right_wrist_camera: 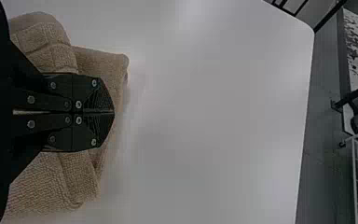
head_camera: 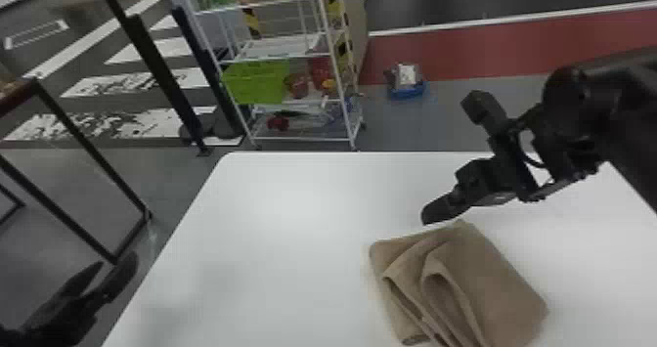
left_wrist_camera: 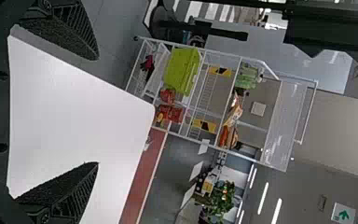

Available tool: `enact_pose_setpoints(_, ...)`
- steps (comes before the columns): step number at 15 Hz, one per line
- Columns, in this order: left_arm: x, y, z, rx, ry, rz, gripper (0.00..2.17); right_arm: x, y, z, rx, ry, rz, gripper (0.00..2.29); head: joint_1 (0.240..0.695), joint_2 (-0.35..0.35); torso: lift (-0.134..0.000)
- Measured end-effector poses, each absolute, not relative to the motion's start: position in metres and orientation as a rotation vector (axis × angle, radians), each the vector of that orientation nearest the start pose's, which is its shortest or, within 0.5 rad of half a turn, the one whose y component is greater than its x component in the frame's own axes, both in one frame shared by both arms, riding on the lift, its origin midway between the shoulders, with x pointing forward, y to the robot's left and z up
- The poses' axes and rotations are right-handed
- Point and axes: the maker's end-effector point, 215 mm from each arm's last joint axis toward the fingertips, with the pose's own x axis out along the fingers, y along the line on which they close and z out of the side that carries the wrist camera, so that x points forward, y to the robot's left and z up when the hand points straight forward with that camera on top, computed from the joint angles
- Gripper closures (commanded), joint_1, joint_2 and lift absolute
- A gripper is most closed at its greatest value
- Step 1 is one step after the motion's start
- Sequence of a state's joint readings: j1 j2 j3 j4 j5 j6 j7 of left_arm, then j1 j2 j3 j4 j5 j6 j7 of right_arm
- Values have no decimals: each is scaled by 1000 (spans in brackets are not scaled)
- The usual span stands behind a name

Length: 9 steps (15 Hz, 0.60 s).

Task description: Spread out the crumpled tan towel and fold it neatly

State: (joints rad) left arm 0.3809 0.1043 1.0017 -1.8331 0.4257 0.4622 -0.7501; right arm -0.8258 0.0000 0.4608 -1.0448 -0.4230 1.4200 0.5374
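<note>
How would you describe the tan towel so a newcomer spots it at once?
Find the smooth white table, then look toward the robot's right. There lies the tan cloth towel, loosely folded with raised, curling ridges. Its soft cloth sets it apart from the rigid black right end effector near its far corner.

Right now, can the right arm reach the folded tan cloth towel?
Likely yes: its flat black fingers hover by the far edge of the towel, nothing visible between, but they're shut and must open to grip.

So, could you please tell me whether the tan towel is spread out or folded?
Loosely folded, not spread: the towel lies in a compact, layered pile with uneven, raised folds on top.
</note>
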Motion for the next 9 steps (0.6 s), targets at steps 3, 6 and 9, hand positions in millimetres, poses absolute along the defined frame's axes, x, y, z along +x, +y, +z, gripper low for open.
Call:
enact_pose_setpoints(3,318,592,-362,-280,193,141,80,536,37,-409,122,1202,875,2162,695,350,-122)
enact_pose_setpoints(6,320,589,-364,-283,195,136,80,538,35,-415,108,1208,880,2162,695,350,-122)
enact_pose_setpoints(9,319,588,-365,-285,197,136,80,545,41,-415,117,1171,910,2159,695,350,-122)
